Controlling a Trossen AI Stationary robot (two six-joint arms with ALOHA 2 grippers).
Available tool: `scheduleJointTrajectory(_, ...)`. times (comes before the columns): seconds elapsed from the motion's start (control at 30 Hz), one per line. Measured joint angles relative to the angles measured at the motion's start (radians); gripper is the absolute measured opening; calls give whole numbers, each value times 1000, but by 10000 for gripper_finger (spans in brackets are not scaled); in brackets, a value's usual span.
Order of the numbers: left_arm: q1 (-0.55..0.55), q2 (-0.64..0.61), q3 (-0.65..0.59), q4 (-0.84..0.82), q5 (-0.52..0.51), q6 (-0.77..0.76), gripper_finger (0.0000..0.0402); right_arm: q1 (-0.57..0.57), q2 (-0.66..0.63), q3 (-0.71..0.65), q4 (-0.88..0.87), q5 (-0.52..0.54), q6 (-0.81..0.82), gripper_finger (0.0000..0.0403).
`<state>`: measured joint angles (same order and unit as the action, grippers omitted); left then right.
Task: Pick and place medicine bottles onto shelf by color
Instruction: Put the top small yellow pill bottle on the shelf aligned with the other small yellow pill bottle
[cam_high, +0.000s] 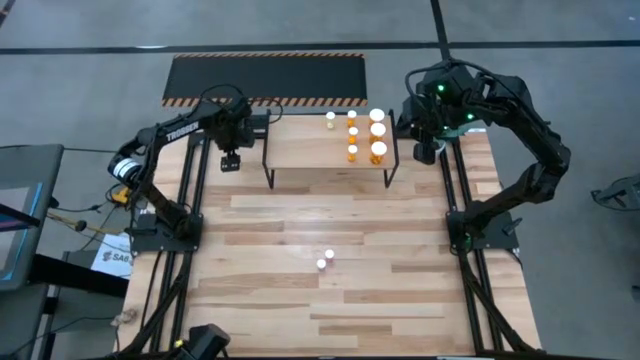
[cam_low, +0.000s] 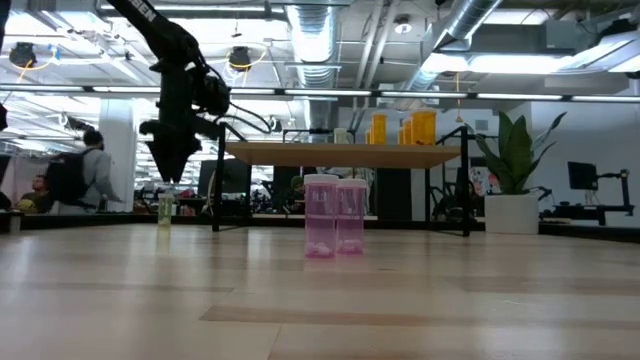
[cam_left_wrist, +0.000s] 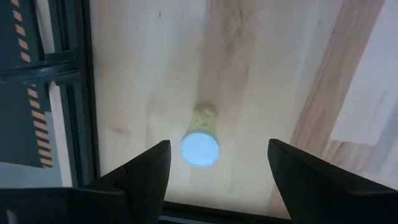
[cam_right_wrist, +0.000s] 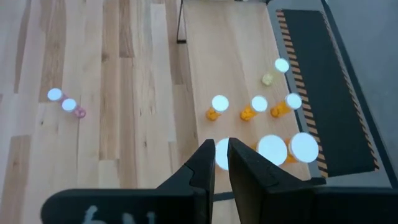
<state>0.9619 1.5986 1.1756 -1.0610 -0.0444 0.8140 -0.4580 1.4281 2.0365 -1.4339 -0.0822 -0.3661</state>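
Two dark arms flank a small shelf that stands at the table's twelve o'clock edge, its long axis running from nine to three o'clock, with thin black legs under a light wood top. Behind it, further toward twelve o'clock, lies a black mat with striped edges. On the shelf's three o'clock half stand the sorted bottles, all upright with white caps pointing up: three larger orange bottles nearest that end, three small orange bottles in a row beside them, and one pale bottle at the back edge. Near the table's middle, toward six o'clock from the shelf, two pink bottles stand upright and touching each other. The left gripper hangs at the shelf's nine o'clock end, pointing straight down with its fingers spread wide, directly above a small greenish bottle that stands upright on the table; the low view shows a gap between fingertips and cap. The right gripper waits at the shelf's three o'clock end, its fingers nearly pressed together with only a slim gap and nothing between them. A potted plant and a person show in the room beyond.
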Motion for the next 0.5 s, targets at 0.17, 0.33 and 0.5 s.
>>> scheduleJointTrajectory(0.17,23,-59,28,0,21,-228,256,-1,0,0,-16,0,-1,65)
scheduleJointTrajectory(0.33,127,-74,28,26,8,-656,256,-1,0,0,-17,0,-8,65)
scheduleJointTrajectory(0.5,198,-74,28,108,52,-1124,256,-1,0,0,0,0,-23,65)
